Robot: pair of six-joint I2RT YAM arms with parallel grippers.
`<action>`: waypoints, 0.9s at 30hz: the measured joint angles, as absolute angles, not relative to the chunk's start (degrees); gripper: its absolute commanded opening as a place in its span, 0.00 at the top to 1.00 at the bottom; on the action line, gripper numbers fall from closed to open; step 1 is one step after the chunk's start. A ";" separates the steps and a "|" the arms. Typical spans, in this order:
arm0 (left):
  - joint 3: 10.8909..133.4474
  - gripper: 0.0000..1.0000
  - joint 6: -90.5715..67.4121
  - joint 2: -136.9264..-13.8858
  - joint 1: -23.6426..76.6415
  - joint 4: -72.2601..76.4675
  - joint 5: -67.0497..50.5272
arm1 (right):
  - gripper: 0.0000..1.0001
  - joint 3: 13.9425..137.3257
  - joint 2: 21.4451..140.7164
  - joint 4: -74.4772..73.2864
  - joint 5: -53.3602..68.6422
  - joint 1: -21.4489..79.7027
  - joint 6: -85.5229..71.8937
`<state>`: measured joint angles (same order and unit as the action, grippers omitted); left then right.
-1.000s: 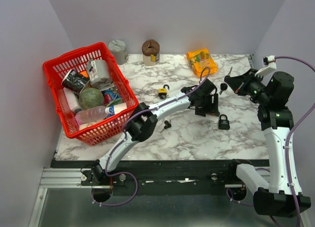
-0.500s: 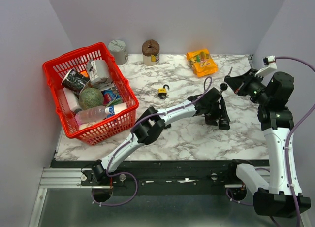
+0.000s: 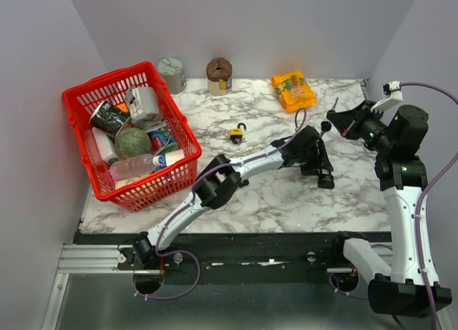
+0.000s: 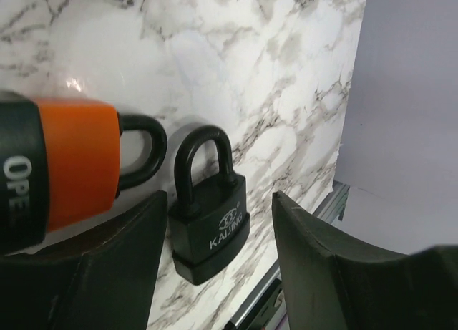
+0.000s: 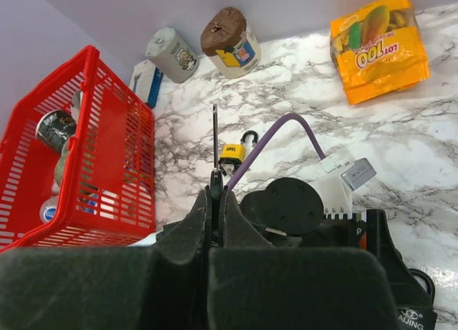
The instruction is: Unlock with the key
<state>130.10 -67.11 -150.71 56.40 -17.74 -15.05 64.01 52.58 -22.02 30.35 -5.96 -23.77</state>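
- Red basket (image 3: 107, 78) held a bottle (image 3: 136, 165), green ball (image 3: 132, 142), can (image 3: 109, 117).
- Left gripper (image 4: 218, 208) sat released, straddling the black padlock (image 4: 211, 233); right gripper (image 5: 215, 195) clenched the key (image 5: 215, 133).
- From overhead, the padlock was partly hidden.

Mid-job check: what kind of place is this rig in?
Probably a lab test cell: plain walls box in a marble-look table, the arms mount on a metal rail, and a basket of odds and ends shares it with a padlock.
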 measured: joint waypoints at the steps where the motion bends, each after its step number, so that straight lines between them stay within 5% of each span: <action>1: 130.15 0.33 -67.11 -150.95 56.31 -16.97 -15.03 | 0.99 64.01 52.58 -22.02 30.35 -5.96 -23.68; 13: 130.43 0.57 -66.70 -152.62 55.57 -13.87 -15.00 | 0.99 64.01 52.73 -22.04 30.37 -5.96 -22.92; 27: 133.82 1.00 -62.63 -154.28 55.46 -18.35 -13.43 | 0.99 63.99 53.32 -22.13 30.37 -5.96 -22.85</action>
